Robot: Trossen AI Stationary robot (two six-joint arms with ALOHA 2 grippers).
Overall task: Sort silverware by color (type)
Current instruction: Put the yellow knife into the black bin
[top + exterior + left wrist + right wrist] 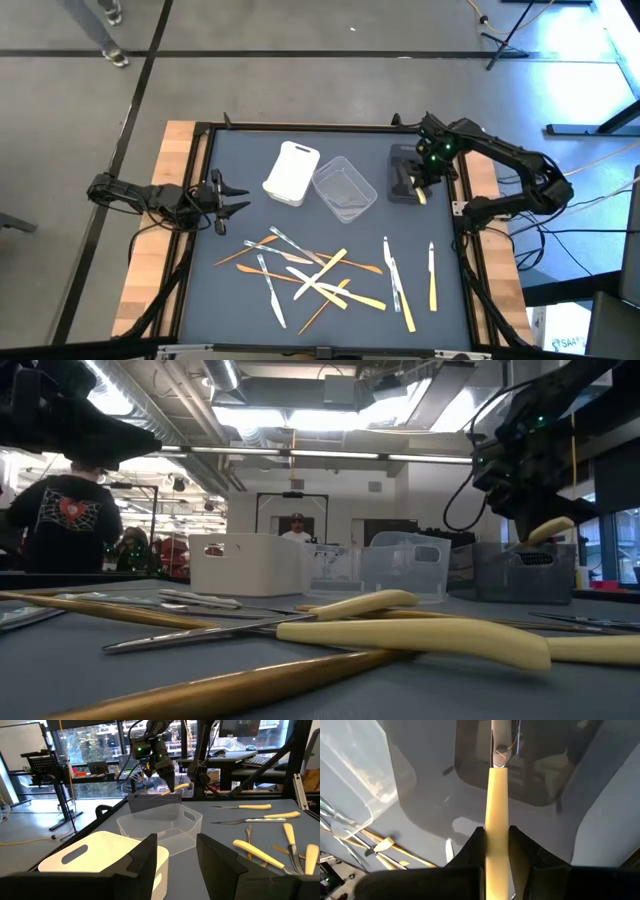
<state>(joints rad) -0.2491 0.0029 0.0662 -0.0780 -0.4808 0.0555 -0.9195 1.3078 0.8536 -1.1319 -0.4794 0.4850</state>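
Note:
My right gripper hovers over the dark grey tub at the far right of the table, shut on a yellow-handled utensil. That utensil's shiny end points down into the tub. The remaining silverware, yellow, tan and clear pieces, lies flat in a loose scatter on the near half of the mat. My left gripper waits open at the table's left side, touching nothing; the clear tub shows between its fingers. My right gripper pinches the utensil's yellow handle between its two fingers, coming from above. The utensil is lifted clear and tilted, with one yellow end sticking out beside the fingers and the shiny end lower, over the dark grey tub.
A white tub and a clear tub stand side by side at the far middle of the mat, left of the dark one. A raised black frame borders the mat. Bare mat lies between the tubs and the scatter. People stand beyond the table.

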